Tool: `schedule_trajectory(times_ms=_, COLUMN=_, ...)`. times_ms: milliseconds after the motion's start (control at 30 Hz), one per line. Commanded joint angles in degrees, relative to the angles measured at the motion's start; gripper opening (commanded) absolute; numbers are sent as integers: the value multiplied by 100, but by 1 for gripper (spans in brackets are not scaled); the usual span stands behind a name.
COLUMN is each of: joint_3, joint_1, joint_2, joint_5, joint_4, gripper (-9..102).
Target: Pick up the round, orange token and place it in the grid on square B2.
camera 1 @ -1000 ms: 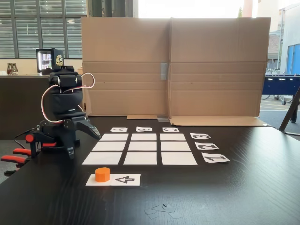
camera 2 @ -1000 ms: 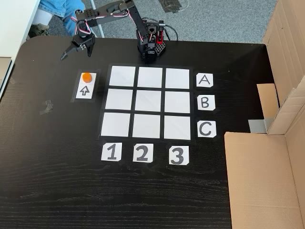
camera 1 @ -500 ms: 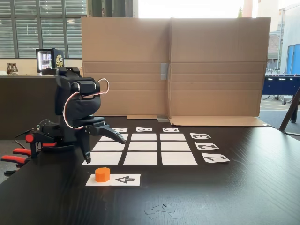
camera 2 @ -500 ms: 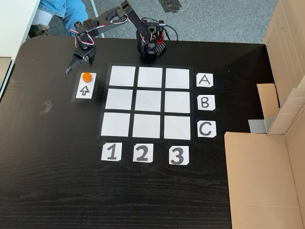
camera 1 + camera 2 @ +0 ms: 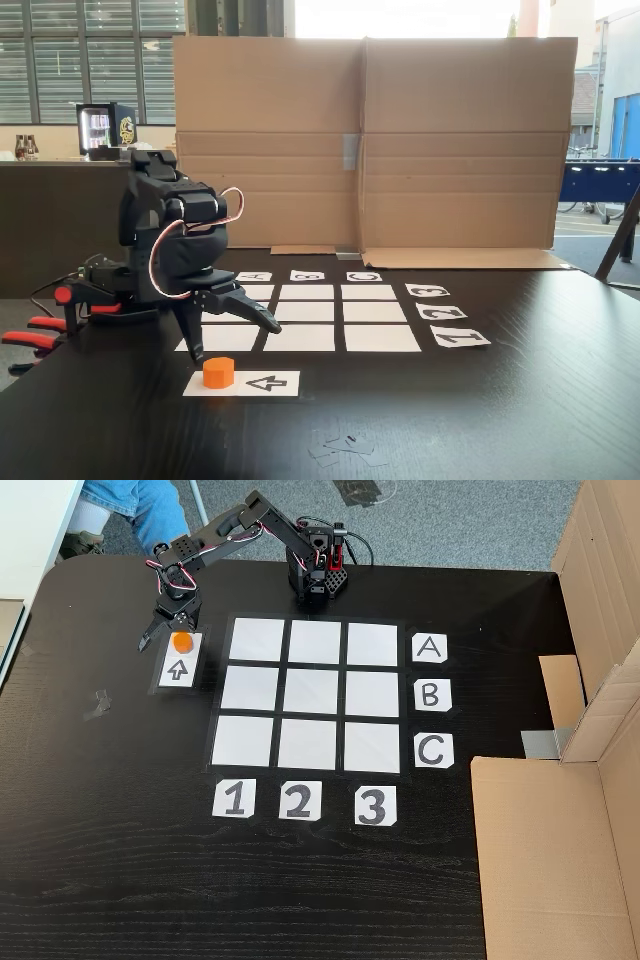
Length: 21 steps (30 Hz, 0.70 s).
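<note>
Hovering over the token (image 5: 218, 372), the gripper (image 5: 236, 340) is sitting at the left of the low fixed view with its two fingers spread wide, one pointing down toward the table (image 5: 480, 410) and the other reaching right over the lower left of the grid (image 5: 305, 312). Nothing is lying between the fingers. The token is resting on the left end of the arrow card (image 5: 262, 383), in the lower left part of that view, just below and apart from the fingertips.

From the high fixed view, the gripper (image 5: 165, 638) is showing in the upper left of the frame, its jaws standing apart with the token (image 5: 181, 640) lying right by the fingertips; whether they are touching it cannot be told from this angle. The token is occupying the upper end of the arrow card (image 5: 178, 670), left of the grid (image 5: 314, 695). Square B2 (image 5: 313, 693) is lying bare in the middle of the array, well apart from the token. The arm's base (image 5: 315, 568) is standing at the top centre of the frame, above the grid. Cardboard (image 5: 545, 860) is filling the lower right corner.
</note>
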Motion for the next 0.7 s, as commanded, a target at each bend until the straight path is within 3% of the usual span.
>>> schedule_trajectory(times_ms=0, joint_3=-290, joint_1=-79, joint_2=-35, joint_5=62, joint_4=-62, gripper=74)
schedule_trajectory(times_ms=200, joint_3=-422, joint_1=-158, joint_2=-176, joint_5=105, joint_4=-79, gripper=72)
schedule_trajectory(times_ms=267, joint_3=-422, joint_1=-185, joint_2=-167, joint_5=105, joint_4=-114, gripper=66)
schedule_trajectory(times_ms=333, joint_3=-422, joint_1=-211, joint_2=-158, joint_5=105, joint_4=-290, gripper=46)
schedule_trajectory(times_ms=400, joint_3=-360, joint_1=-229, joint_2=-176, joint_5=97, joint_4=-475, gripper=6)
schedule_trajectory(times_ms=433, joint_3=-334, joint_1=-229, joint_2=-193, joint_5=105, joint_4=-439, gripper=-1)
schedule_trajectory(times_ms=667, joint_3=-343, joint_1=-193, joint_2=-237, joint_5=141, joint_4=-396, gripper=-1)
